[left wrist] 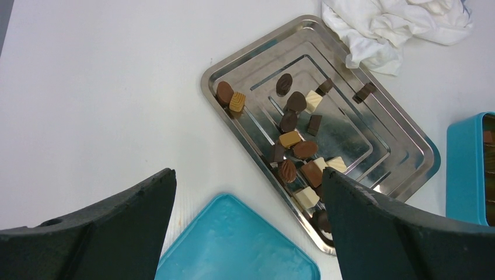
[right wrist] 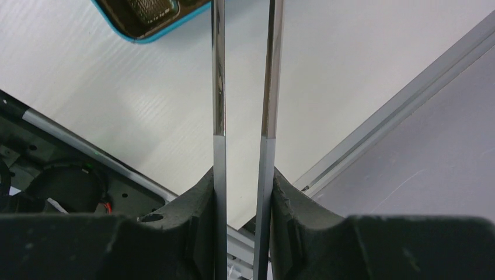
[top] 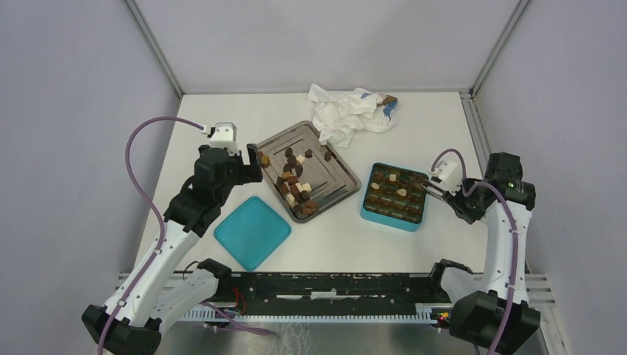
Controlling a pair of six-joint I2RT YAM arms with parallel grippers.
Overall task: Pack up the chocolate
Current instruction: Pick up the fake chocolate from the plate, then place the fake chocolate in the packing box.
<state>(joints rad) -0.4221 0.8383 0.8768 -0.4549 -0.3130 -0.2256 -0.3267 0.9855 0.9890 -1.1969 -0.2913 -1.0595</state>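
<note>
Most chocolate (top: 296,185) lies loose on the steel tray (top: 344,177). More sits in the teal box (top: 393,218) right of the tray. The left pincer (top: 253,166) hangs released at the tray's left corner. The right pincer (top: 421,181), fingers narrowly apart, meets the box on its side away from the tray. I cannot tell whether it grasps anything.

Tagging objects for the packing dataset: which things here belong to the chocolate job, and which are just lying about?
Job: chocolate, metal tray, teal box, teal lid, thin metal blades at the right fingers.
Lying about: white cloth.
</note>
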